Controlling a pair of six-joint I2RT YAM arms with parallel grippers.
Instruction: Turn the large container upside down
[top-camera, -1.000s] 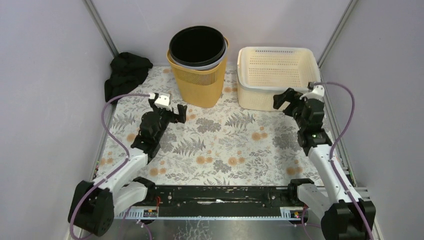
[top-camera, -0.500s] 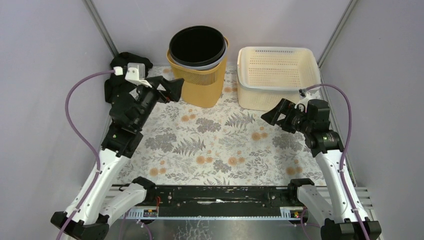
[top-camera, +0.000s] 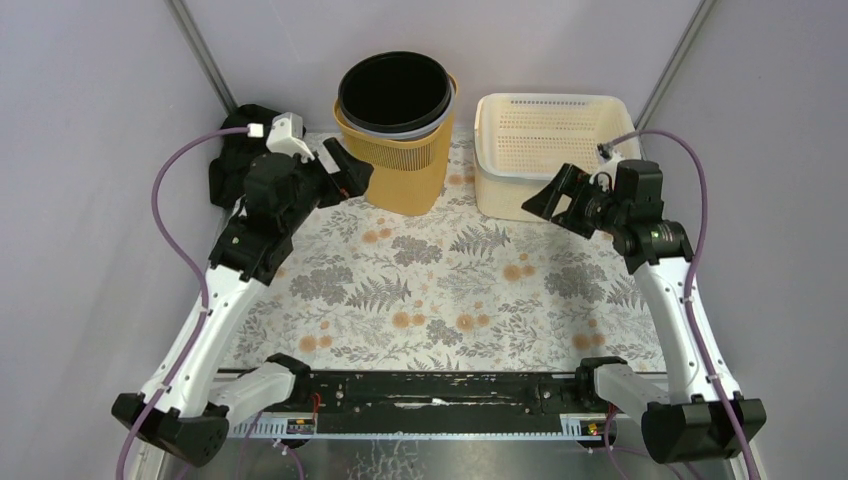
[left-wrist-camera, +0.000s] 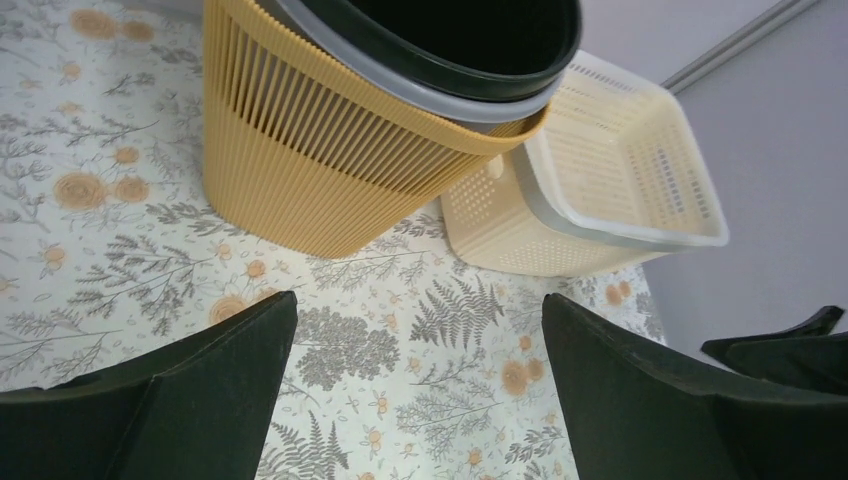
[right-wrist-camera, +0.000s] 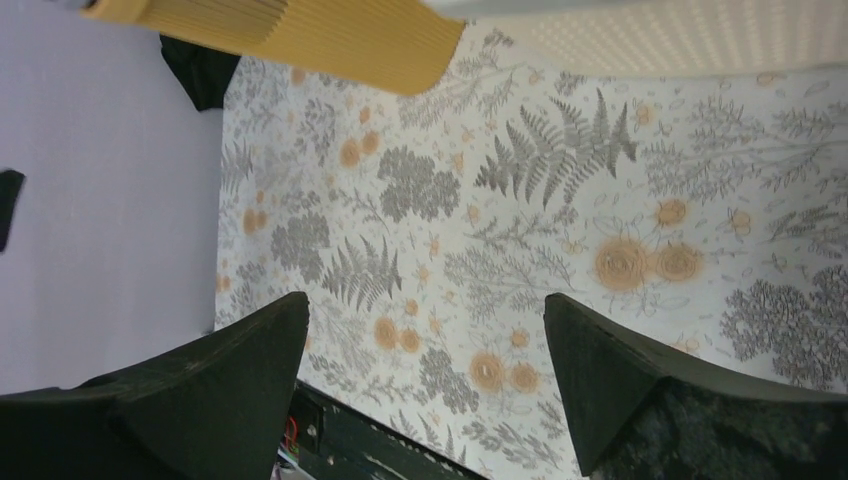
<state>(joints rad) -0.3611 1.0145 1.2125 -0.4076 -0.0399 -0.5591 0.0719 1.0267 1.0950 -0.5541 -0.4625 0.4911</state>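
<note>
At the far left corner of the flowered surface (top-camera: 450, 290) a black cloth (top-camera: 250, 150) is bunched against the wall, apart from the work; just to its right the left pincer (top-camera: 345, 170) is held raised and released, jaws spread wide with nothing between them, aimed at the ribbed side of the bin (top-camera: 395, 175); it is near that wall but not touching, presumably so that the wall or rim can be taken from the left. The yellow bin is found at the back middle of the surface, upright on its base; its long axis is vertical and its mouth points up, so no turning has been done; a grey-rimmed dark bucket is seated inside it, though whether that is one insert or two cannot be settled. Just beside it on the right a cream basket (top-camera: 555, 150) is set mouth-up; before the basket's near wall the right pincer (top-camera: 548, 200) is held released and empty, pointed leftward, probably to meet the bin's opposite side.
</note>
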